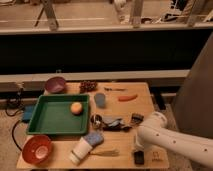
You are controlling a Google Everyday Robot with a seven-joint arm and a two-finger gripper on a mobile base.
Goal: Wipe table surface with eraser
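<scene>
The gripper (137,148) hangs low over the near right part of the table surface (142,102), its tip hidden behind the white arm (172,140); whether its fingers are apart or together cannot be told. Near the table's front edge is the one eraser (139,157). To its left lie one white cup (80,150) on its side and one blue-grey pad (93,138). Further left sits one red bowl (37,149). Beyond, one green tray (52,116) holds a single orange fruit (76,108). Farthest, one purple bowl (55,84) and one carrot (127,97).
</scene>
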